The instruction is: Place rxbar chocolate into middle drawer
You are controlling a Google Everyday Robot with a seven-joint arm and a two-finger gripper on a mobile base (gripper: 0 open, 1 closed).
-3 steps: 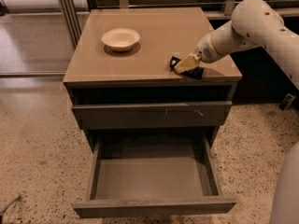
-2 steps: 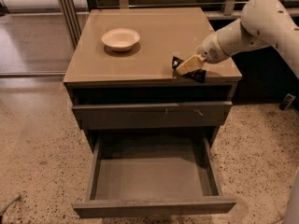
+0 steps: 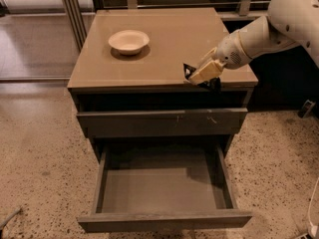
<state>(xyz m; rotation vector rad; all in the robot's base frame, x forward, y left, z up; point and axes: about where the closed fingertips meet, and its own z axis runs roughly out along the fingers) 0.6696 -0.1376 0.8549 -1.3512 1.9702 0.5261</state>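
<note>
The tan desk (image 3: 169,44) carries a cream bowl (image 3: 128,40) toward the frame's upper left; my claw (image 3: 199,76) hangs at its front right edge, gripping the rxbar chocolate (image 3: 188,71).

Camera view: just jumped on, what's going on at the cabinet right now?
The robot's gripper is at the front right edge of the cabinet top, closed on a small dark bar, the rxbar chocolate. Below, the middle drawer is pulled out, and the bar is not in it yet. The drawer above is shut. A cream bowl sits on the top, further back on the left, apart from the gripper.
</note>
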